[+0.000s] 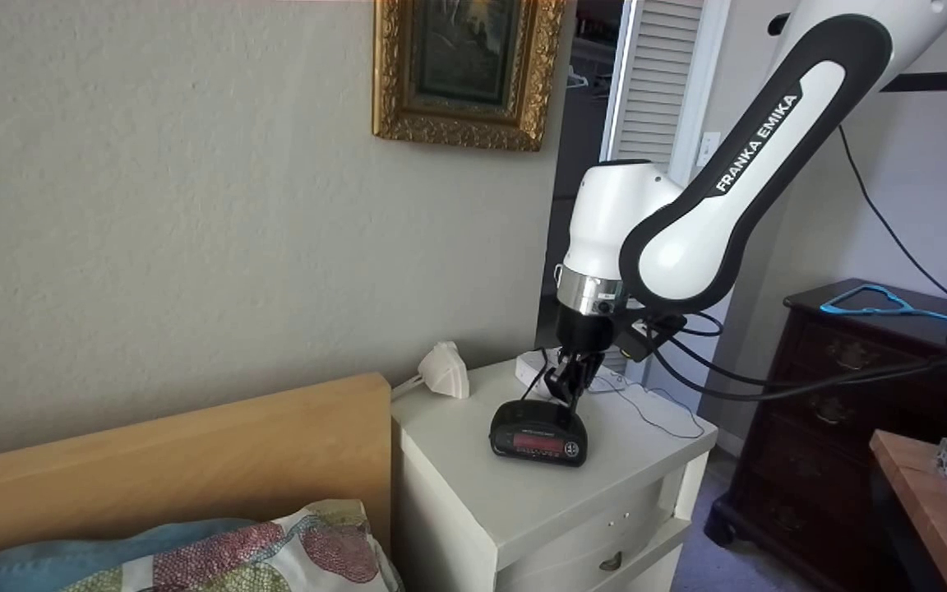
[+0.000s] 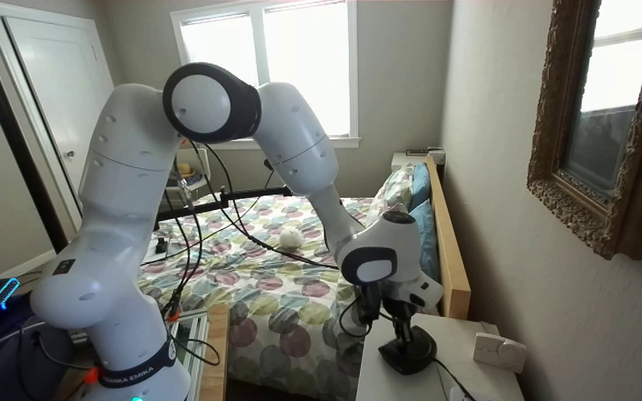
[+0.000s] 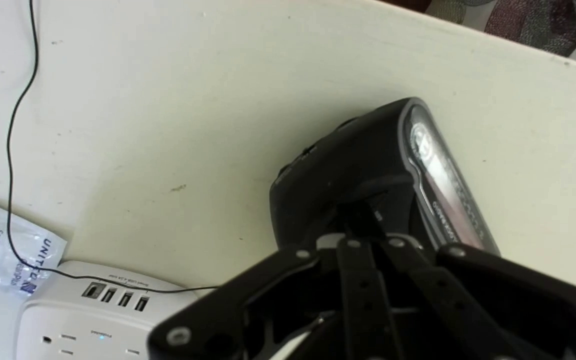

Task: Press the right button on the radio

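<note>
The radio is a small black dome-shaped clock radio with a dim red display. It stands upright on the white nightstand [image 1: 457, 460] and shows in both exterior views [image 1: 523, 417] [image 2: 402, 363] and in the wrist view [image 3: 338, 160]. My gripper [image 1: 572, 405] points down at the right part of the radio's top, seen from its display side. It also shows in an exterior view [image 2: 405, 338] and in the wrist view [image 3: 360, 217]. The fingers are together with nothing seen between them. The dark tips appear to touch the top beside small lettering. The buttons under the tips are hidden.
A white shell-like object [image 1: 444, 372] stands near the wall. A white power strip [image 3: 83, 312], a thin black cable [image 3: 10, 150] and a clear packet [image 3: 23, 250] lie behind the radio. The wooden headboard [image 1: 276, 444] borders the nightstand.
</note>
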